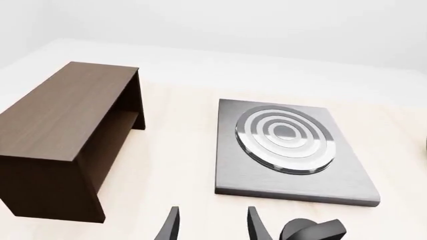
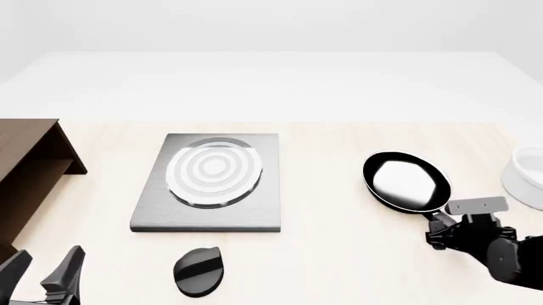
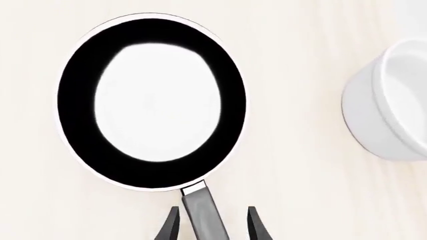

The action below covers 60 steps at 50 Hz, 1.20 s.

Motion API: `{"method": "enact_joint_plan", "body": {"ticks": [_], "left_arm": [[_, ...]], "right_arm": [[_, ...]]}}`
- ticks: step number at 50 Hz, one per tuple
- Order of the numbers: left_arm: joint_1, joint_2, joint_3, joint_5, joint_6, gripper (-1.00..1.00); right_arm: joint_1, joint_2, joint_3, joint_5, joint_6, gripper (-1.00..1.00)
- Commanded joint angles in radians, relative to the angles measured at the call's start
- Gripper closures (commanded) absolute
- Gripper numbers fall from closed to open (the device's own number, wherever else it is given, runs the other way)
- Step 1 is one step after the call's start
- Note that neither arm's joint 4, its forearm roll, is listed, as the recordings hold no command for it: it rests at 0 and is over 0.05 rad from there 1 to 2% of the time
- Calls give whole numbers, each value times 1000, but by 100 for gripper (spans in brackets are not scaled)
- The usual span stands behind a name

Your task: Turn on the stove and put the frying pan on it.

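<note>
The stove [image 2: 152,216] is a flat grey metal plate at the table's centre-left, with a ringed burner [image 2: 213,171] on it. Its black teardrop knob [image 2: 198,271] lies just in front of the plate. The frying pan [image 2: 405,181] rests on the table to the right, its handle [image 3: 203,215] pointing back toward me. My right gripper [image 3: 212,225] is open, one finger on each side of the handle with small gaps. At the front left my left gripper [image 2: 42,268] is open and holds nothing, left of the knob [image 1: 313,230] and short of the stove [image 1: 293,190].
A dark brown wooden cabinet [image 2: 25,162] stands at the left edge, also seen in the left wrist view [image 1: 60,135]. A white bowl [image 2: 526,178] sits right of the pan, close to it [image 3: 387,105].
</note>
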<state>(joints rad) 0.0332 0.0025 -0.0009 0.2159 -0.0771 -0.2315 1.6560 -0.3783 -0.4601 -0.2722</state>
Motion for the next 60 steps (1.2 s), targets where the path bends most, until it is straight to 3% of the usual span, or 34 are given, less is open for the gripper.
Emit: {"method": "enact_joint_plan", "body": {"ticks": [1, 6, 7, 34, 42, 50, 60], "left_arm": [[0, 0, 1, 3, 1, -100], [0, 0, 1, 2, 1, -100], [0, 0, 1, 3, 2, -100], [0, -1, 1, 0, 2, -100], [0, -1, 1, -1, -2, -100], [-1, -1, 1, -1, -6, -100], [-4, -1, 1, 0, -8, -100]], "right_arm": [[-3, 31, -2, -18, 1, -100], [0, 26, 1, -19, 1, -100], [0, 22, 2, -18, 1, 100], [23, -271, 22, 164, -28, 100], [93, -378, -1, 272, -26, 100], [127, -397, -15, 306, -25, 100], [234, -373, -53, 333, 8, 100]]}}
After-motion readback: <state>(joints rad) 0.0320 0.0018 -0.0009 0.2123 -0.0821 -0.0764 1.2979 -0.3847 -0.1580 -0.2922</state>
